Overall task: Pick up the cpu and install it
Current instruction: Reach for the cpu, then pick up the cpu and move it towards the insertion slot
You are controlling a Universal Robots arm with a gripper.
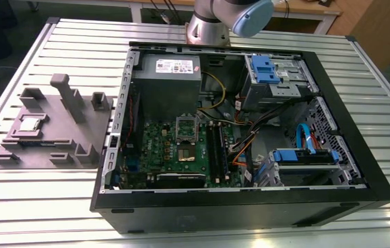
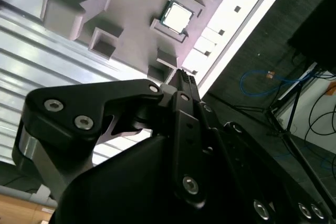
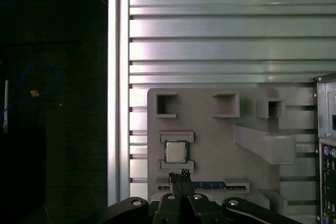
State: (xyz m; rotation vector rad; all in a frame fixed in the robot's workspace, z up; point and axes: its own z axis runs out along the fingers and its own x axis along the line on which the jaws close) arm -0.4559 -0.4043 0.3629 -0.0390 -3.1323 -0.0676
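Pickup not begun: cpu [image 3: 176, 152] lies in a pocket of grey holder [image 3: 210, 129] on worktop [image 3: 210, 24], likely to fix its position; hand [image 3: 179, 176], closed and empty, hangs above.

table: slatted silvery metal top [image 1: 36, 206] bearing the holder and the case
holder: grey moulded block [image 1: 57, 150] with square pockets and upright posts, at the exterior view's left, just beside the case; seen in both wrist views [image 3: 210, 129] [image 2: 131, 40]
case: black computer tower [image 1: 250, 214] lying on its side, open upward
board: green circuit board [image 1: 160, 150] flat inside the case
metal box: tall, grey, white label on top [image 1: 167, 82], behind the board
memory sticks: long, black [image 1: 213, 147], upright on the board
brackets: two blue drive brackets [image 1: 264, 70] [image 1: 305, 156], toward the exterior view's right
cables: yellow [image 1: 215, 88], orange [image 1: 240, 155], blue [image 1: 304, 134], all inside the case
floor: dark, with a loose blue cable [image 2: 262, 80]
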